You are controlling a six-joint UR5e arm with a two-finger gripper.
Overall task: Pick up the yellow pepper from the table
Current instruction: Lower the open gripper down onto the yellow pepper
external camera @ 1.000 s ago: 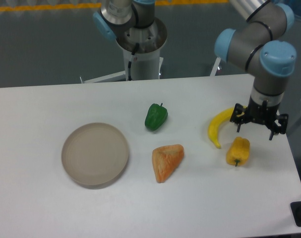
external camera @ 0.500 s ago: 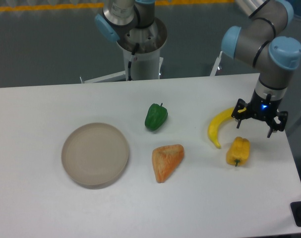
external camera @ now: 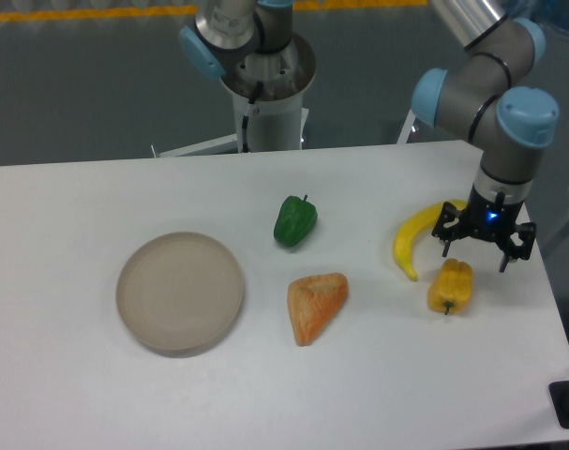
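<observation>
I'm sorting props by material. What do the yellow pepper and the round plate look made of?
The yellow pepper looks like smooth moulded plastic or rubber, going by its even colour and soft sheen, though real produce cannot be excluded. The round plate looks like matte beige plastic or ceramic: flat colour, no glare.

Grey floor point(external camera: 78, 84), perhaps yellow-striped

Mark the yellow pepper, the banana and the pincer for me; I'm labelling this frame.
yellow pepper point(external camera: 450, 286), fixed camera view, middle of its body.
banana point(external camera: 411, 236), fixed camera view, middle of its curve.
pincer point(external camera: 475, 246), fixed camera view, midway between the fingertips.
</observation>
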